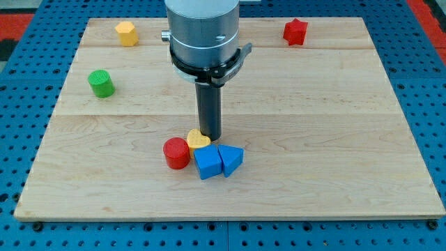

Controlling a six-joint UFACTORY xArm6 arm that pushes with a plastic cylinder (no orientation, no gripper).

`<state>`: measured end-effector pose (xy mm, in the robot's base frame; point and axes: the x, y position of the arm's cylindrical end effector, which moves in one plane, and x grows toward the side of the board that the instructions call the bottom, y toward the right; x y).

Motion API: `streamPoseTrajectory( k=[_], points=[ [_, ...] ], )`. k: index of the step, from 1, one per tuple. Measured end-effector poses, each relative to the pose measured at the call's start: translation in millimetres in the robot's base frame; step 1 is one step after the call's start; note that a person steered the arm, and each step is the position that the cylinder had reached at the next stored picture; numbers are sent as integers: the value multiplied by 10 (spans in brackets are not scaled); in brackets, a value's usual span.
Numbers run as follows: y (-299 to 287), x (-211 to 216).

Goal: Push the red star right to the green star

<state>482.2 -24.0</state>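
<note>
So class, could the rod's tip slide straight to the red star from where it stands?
Probably yes. My tip sits by the yellow heart in the lower cluster; the board between it and the red star looks bare.

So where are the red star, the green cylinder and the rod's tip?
red star (295,32), camera view, its top face.
green cylinder (101,83), camera view, its side.
my tip (210,137), camera view, rod's very end.

We see my tip (211,137) touching the yellow heart (198,141) from the view's right, the red star (295,32) well apart toward the top right.
</note>
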Motion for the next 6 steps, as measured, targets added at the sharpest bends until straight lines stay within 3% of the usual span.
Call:
streamPoseTrajectory(
  k=[1,2,4,5,6],
  points=[
    [25,-307],
    [823,-520],
    [2245,-1863],
    [2405,-2317],
    [2229,-2499]
  ],
)
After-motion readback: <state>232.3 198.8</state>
